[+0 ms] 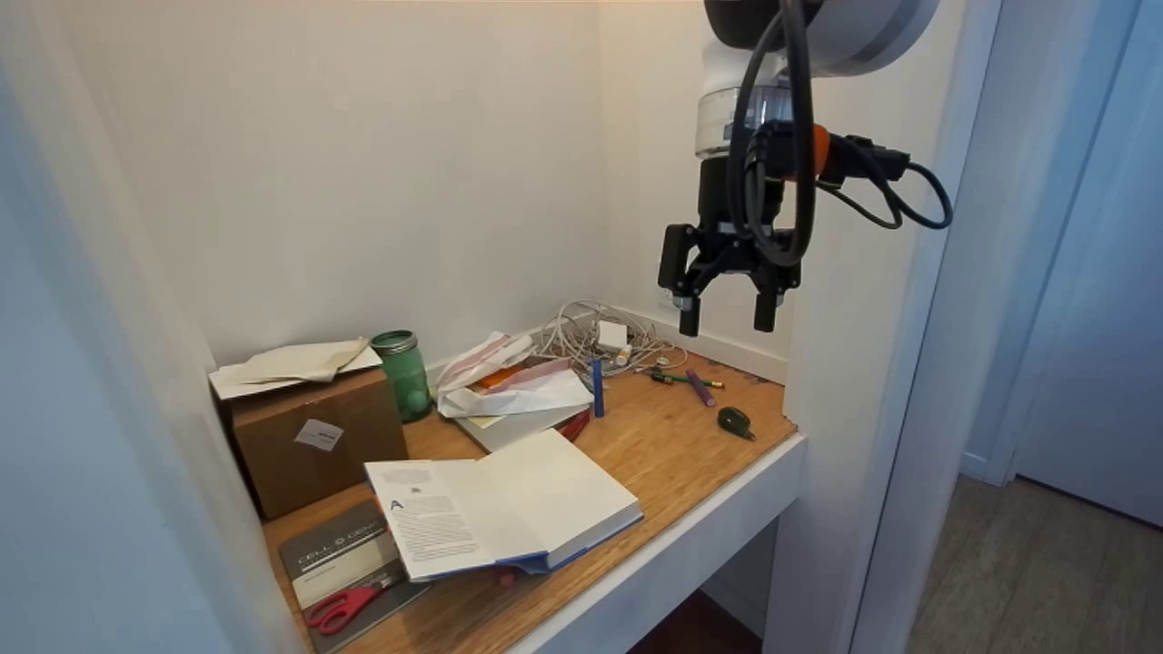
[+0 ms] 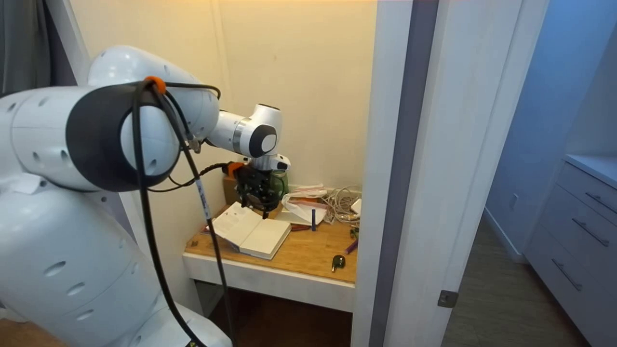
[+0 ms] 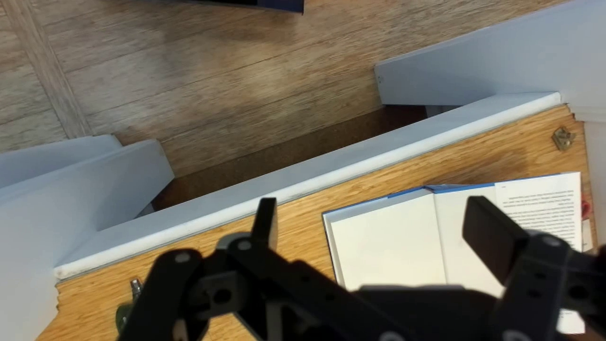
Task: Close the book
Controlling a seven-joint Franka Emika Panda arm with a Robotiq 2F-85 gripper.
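Observation:
The book (image 1: 563,490) lies open on the wooden desk, with broad white pages and a blue cover edge. Its thick page block is on one side, and the thin cover with a printed flap is on the other. It also shows in an exterior view (image 2: 265,237) and in the wrist view (image 3: 390,241), where my gripper hides part of it. My gripper (image 1: 727,316) is open and empty, pointing down, raised above the desk and apart from the book. In the wrist view its fingers (image 3: 374,227) stand wide apart, with the book visible below and between them.
A cardboard box (image 1: 318,454), green jar (image 1: 404,377), plastic bag (image 1: 518,391) and cables (image 1: 572,331) stand along the back. A grey notebook (image 1: 336,536) with red scissors (image 1: 341,610) lies beside the book. A blue marker (image 1: 598,389) stands upright. Walls enclose the desk.

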